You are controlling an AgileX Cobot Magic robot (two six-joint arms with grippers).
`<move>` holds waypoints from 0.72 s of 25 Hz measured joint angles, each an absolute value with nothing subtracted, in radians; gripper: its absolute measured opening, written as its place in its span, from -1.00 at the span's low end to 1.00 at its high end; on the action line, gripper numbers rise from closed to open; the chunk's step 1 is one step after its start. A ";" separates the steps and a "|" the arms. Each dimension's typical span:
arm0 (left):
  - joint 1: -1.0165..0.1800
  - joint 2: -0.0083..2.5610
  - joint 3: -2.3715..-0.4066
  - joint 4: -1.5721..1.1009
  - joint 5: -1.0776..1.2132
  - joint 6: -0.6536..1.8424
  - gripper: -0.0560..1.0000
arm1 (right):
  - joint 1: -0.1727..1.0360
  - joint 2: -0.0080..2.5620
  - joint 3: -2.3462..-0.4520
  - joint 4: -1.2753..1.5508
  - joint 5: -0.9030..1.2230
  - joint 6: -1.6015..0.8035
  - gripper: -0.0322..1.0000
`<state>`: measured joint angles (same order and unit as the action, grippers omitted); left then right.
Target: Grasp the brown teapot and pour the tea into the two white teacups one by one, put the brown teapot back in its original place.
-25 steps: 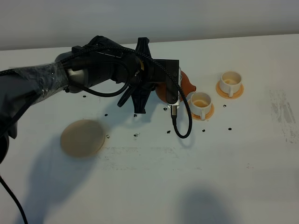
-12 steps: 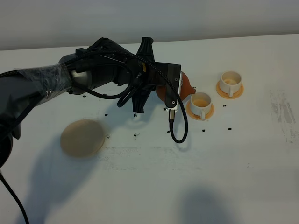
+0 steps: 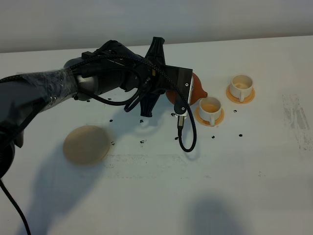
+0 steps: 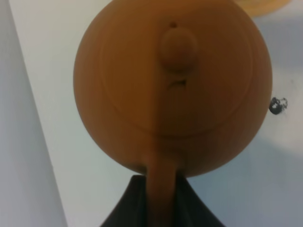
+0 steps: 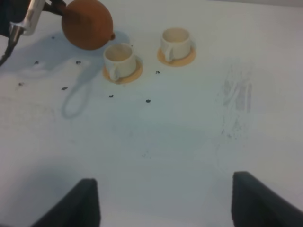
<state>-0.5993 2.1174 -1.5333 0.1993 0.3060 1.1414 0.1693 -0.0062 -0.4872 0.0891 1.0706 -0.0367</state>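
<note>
White table (image 3: 244,171); left gripper (image 4: 161,191) clamped on brown teapot (image 3: 197,88) handle, spout probably over near teacup (image 3: 211,106). Right gripper (image 5: 164,182) wide open, empty.

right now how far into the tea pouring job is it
Done: the left gripper has the brown teapot lifted by its handle, off the tan coaster. In hand: its spout sits by the nearer white teacup, which shows tan liquid. Left: the farther teacup looks pale inside, so it likely needs tea, then the teapot goes back on the coaster.
</note>
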 joint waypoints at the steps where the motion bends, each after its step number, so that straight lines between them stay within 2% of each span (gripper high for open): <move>1: -0.601 2.118 -1.533 0.205 0.305 1.141 -0.70 | 0.169 -0.006 -0.487 0.089 1.071 -0.037 0.21; 18: -0.604 2.120 -1.533 0.303 0.286 1.158 -0.70 | 0.169 -0.006 -0.487 0.089 1.071 -0.037 0.21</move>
<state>-0.6036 2.1204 -1.5333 0.3033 0.2862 1.1582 0.1693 -0.0062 -0.4872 0.0891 1.0706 -0.0367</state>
